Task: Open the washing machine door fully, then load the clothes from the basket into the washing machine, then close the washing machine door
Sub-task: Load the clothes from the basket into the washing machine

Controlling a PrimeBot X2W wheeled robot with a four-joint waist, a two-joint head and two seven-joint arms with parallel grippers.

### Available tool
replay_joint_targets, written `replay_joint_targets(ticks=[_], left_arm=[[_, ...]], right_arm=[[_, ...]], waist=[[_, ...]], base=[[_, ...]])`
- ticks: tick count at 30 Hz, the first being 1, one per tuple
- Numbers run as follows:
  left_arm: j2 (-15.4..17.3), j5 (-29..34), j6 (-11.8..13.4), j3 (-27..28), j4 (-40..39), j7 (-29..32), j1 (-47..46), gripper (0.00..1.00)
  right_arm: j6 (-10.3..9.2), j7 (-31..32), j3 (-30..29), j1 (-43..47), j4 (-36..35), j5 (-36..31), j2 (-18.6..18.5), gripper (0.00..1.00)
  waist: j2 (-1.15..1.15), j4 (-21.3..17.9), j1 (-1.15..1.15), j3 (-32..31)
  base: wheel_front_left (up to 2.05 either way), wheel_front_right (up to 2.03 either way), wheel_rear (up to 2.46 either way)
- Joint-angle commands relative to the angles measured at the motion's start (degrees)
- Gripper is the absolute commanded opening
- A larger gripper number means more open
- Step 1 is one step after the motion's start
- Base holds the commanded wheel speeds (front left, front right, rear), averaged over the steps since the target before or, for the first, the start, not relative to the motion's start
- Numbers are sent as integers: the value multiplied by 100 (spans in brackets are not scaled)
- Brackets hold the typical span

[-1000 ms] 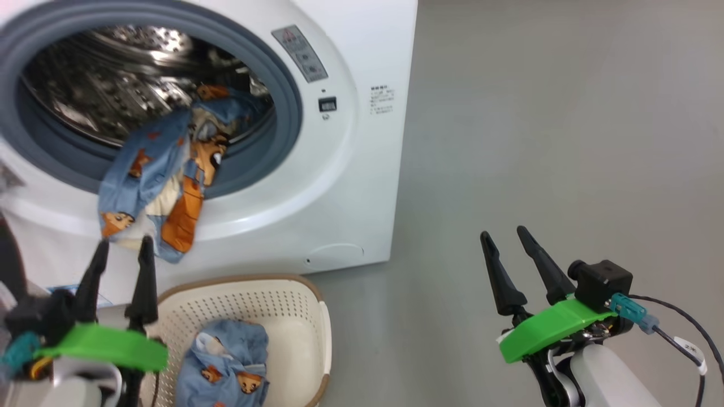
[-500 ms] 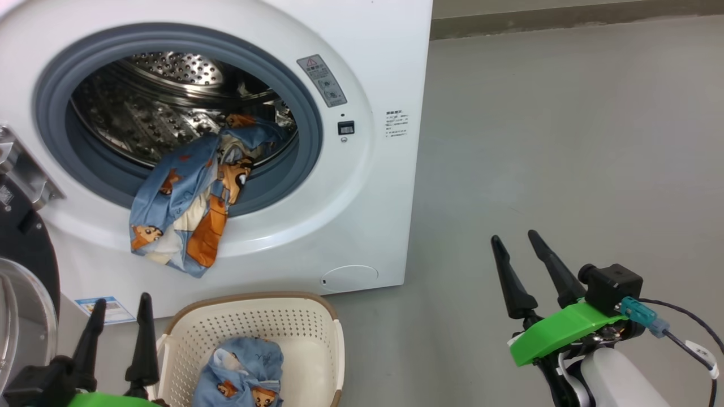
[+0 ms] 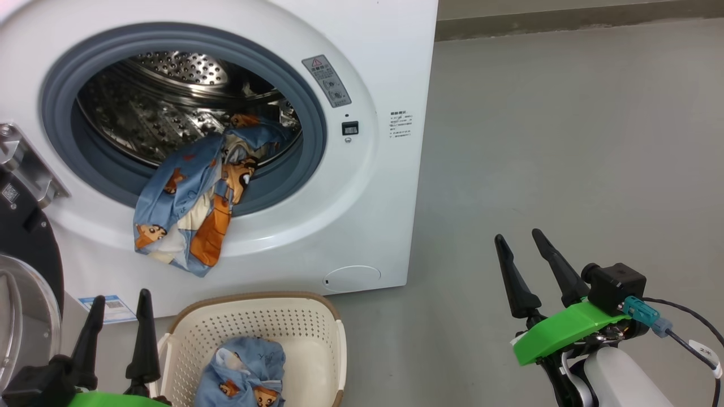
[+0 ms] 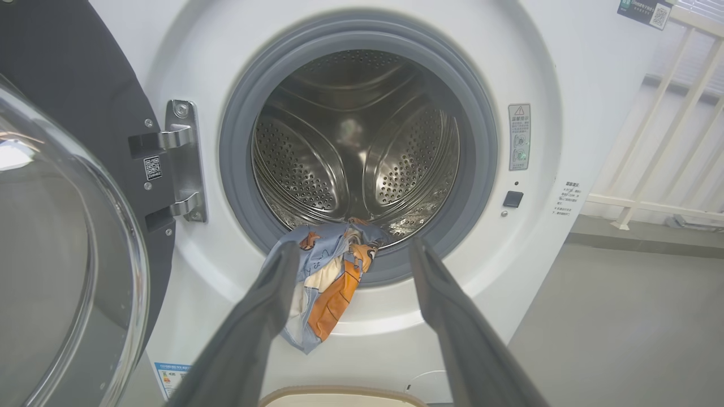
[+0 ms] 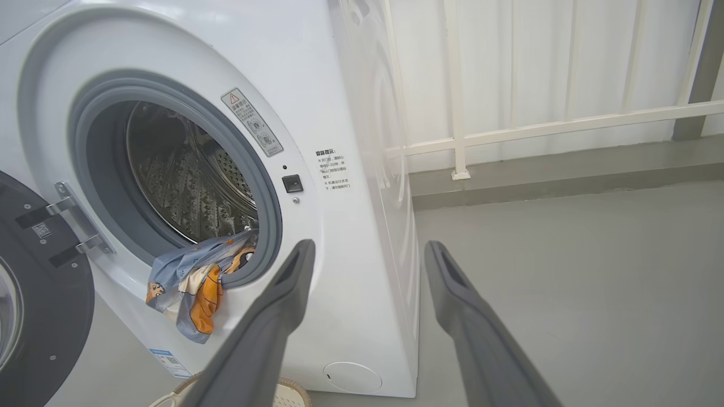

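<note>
at the mouth of the washing machine [image 3: 384, 226], one of the clothes [image 3: 186, 215] lies half inside the steel drum [image 3: 169, 90] and half out, draped over the grey gasket [image 3: 308, 169] and hanging down the white front. the washing machine door [image 3: 25, 249] stands swung wide on its hinge [image 3: 25, 164] at the left of the opening. just below the opening the basket [image 3: 308, 339] sits on the grey floor [image 3: 565, 169] with another blue garment [image 3: 243, 373] bunched inside it. the left gripper [image 3: 121, 296] hovers beside the basket's left edge, fingers spread apart and empty. the right gripper [image 3: 516, 234] hangs over bare floor, well to the right of the machine, its fingers likewise parted, grasping nothing
</note>
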Motion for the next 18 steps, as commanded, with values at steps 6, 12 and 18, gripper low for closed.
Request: replay_joint_targets(ticks=[6, 12, 18], left_arm=[[60, 105, 31, 244, -181, -36, -39, 100], [48, 105, 33, 246, -205, -36, -25, 100], [30, 94, 37, 240, -206, -36, -18, 100]], right_arm=[[43, -47, 114, 24, -109, -53, -9, 100], [43, -47, 120, 20, -107, -57, -13, 100], [43, -47, 131, 18, -99, -63, -18, 100]], waist=[[0, 0, 0, -2], [0, 4, 0, 6], [0, 8, 0, 13]], base=[[0, 0, 0], [0, 0, 0], [0, 0, 0]])
